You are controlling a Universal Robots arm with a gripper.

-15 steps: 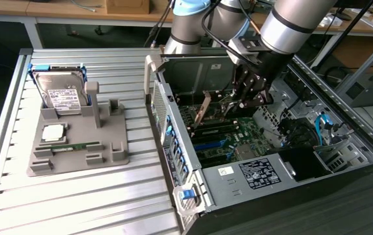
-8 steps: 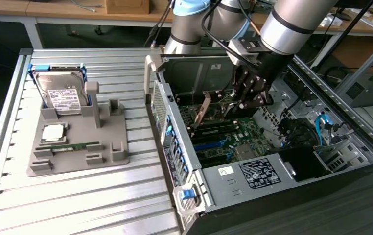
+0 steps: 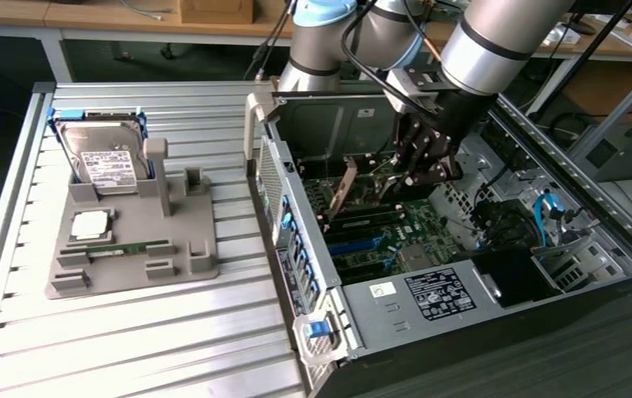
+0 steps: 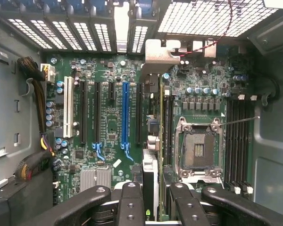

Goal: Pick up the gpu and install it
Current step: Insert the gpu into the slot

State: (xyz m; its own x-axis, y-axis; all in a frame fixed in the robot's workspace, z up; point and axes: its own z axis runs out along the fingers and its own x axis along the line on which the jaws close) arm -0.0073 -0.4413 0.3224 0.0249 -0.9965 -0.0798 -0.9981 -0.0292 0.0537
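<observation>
The slatted metal worktop point(image 3: 128, 332) carries everything here, and the biggest thing on it is the open computer case point(image 3: 581, 224), laid on its side with the panel off so the arm can come straight down onto the motherboard point(image 4: 111, 101). From where I stand that makes sense: the expansion slots face upward, and a card can be pushed in from above.

The arm reaches down into the case, and its gripper point(image 3: 425, 162) sits low over the board. The jaws are partly closed on the gpu point(image 4: 151, 181), pinching it along its top edge so the card hangs thin and upright, connector edge down. In the wrist view the card runs edge-on between the fingers point(image 4: 132, 207), with its silvery bracket point(image 4: 161, 55) at the far end up against the slotted rear wall of the case. It looks lined up beside the blue slot point(image 4: 125, 113), over a dark slot next to it, though whether it is seated I cannot tell.

Off to the exterior view's left stands a grey parts holder point(image 3: 128, 249). It keeps the hard drive point(image 3: 106, 157) upright in its cradle and a green memory stick point(image 3: 117, 247) lying flat in front, both well apart from the case.
</observation>
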